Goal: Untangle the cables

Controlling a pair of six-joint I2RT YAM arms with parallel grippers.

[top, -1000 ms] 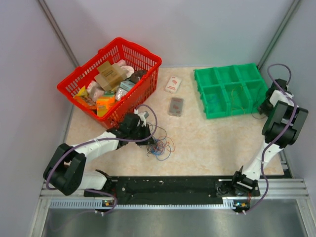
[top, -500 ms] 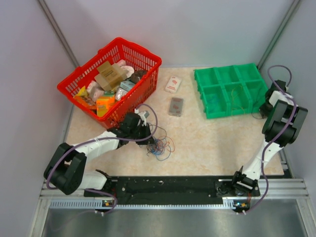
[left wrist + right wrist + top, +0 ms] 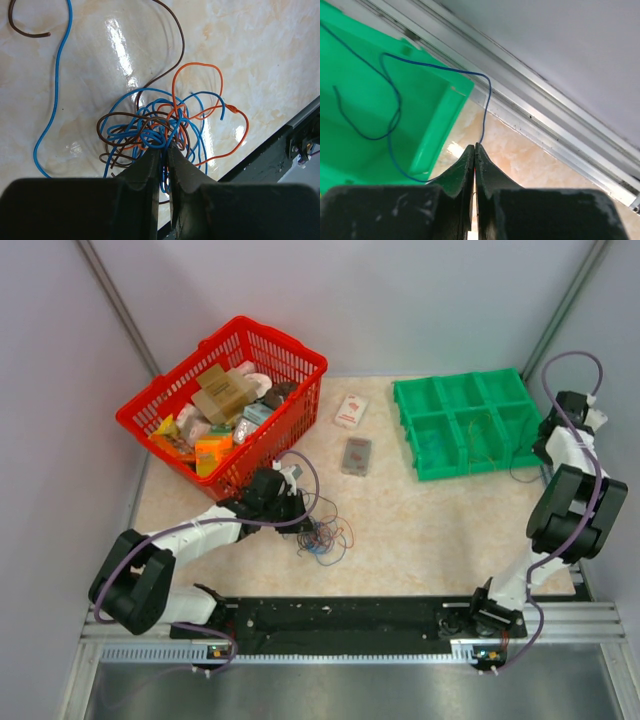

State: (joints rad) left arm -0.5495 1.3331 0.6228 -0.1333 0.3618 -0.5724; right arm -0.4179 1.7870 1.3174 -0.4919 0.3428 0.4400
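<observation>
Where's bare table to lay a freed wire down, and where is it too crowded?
Widest bare patch: table between the tangle and the green tray, down to the near rail. Crowded: around the tangle beside the red basket, and farther back where a white packet and a grey packet lie.

A red basket (image 3: 280,430) stands just behind the left gripper (image 3: 165,150), a green tray (image 3: 440,472) beside the right gripper (image 3: 475,146), a white box (image 3: 349,411) and grey packet (image 3: 356,455) between them.

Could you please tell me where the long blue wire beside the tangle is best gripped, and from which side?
Grip the long blue wire on its flat, lone stretch left of the tangle in the left wrist view. Come from straight above, closing across it: nothing crosses it there.
</observation>
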